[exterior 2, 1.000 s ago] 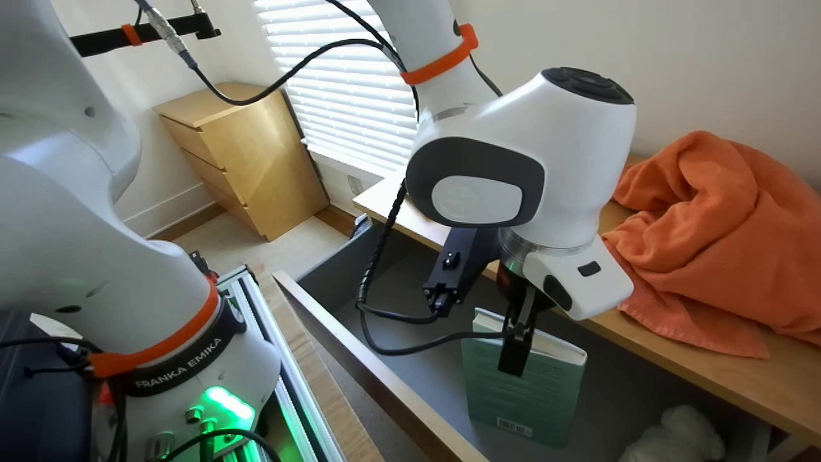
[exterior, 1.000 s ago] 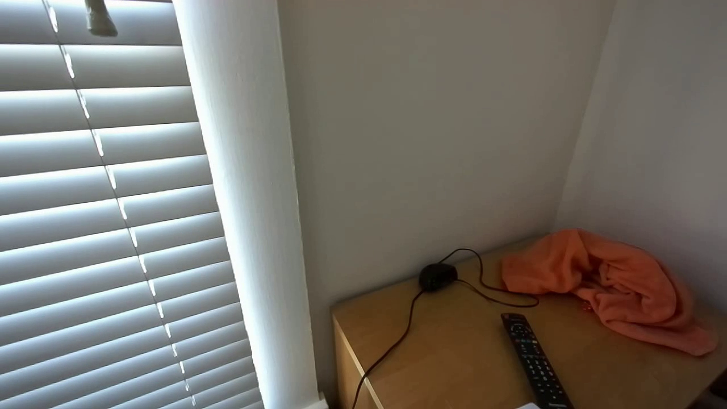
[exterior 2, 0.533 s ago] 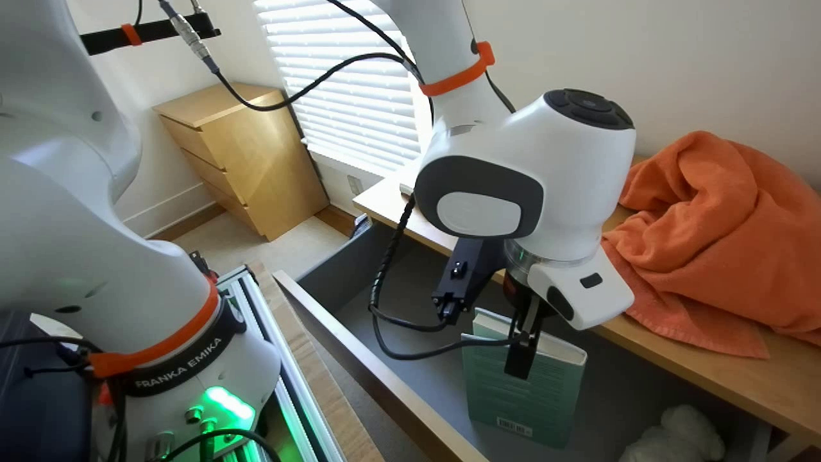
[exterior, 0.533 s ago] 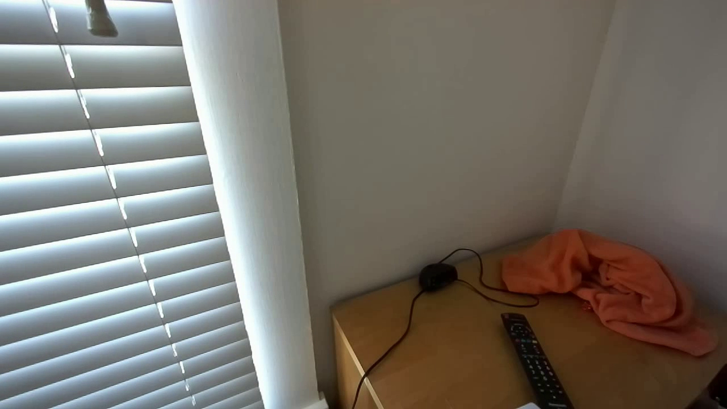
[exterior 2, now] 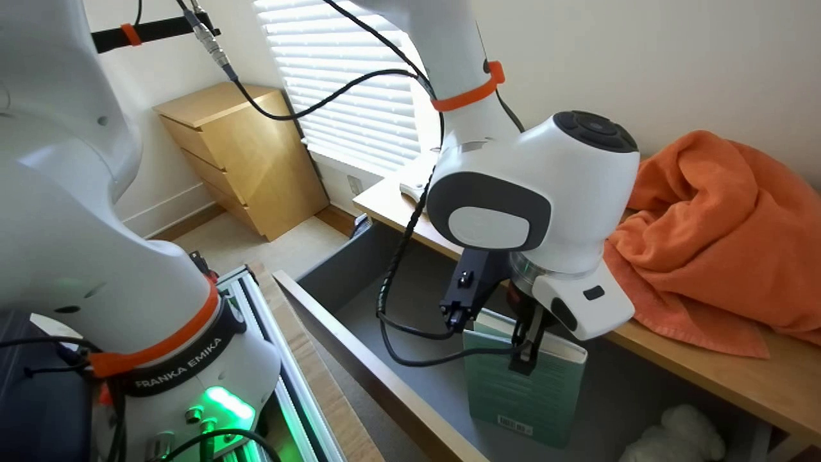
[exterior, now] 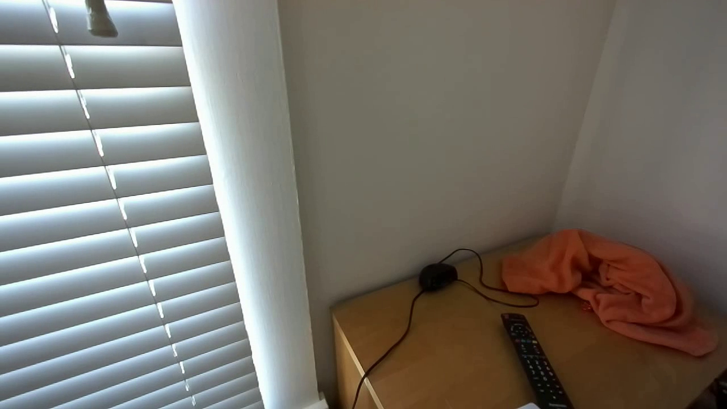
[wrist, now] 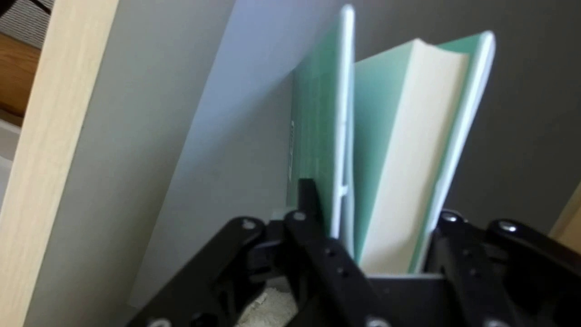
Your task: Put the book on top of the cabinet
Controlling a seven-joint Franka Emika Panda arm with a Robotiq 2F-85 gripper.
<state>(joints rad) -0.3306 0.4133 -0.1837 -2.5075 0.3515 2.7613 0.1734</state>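
The book (exterior 2: 516,398), green with pale pages, stands on end inside an open drawer (exterior 2: 378,369). In the wrist view the book (wrist: 404,150) rises between the black fingers of my gripper (wrist: 374,213). One finger lies along the left cover, the other at the right cover, its tip hidden. The left cover gapes from the pages, so whether the part-closed jaws hold firmly cannot be told. From outside, my gripper (exterior 2: 523,359) shows one finger down the near cover. The wooden cabinet top (exterior 2: 705,366) runs above the drawer; a cabinet top (exterior: 443,352) also shows in an exterior view.
A crumpled orange towel (exterior 2: 725,244) covers the right part of the cabinet top. A black remote (exterior: 537,360) and a dark corded device (exterior: 438,276) lie there too. A white fluffy thing (exterior 2: 680,439) sits in the drawer. A separate chest (exterior 2: 250,160) stands behind.
The arm's wrist has moved down and a little right in the exterior view. The jaws have narrowed around the book, and its near cover has shifted slightly toward the pages.
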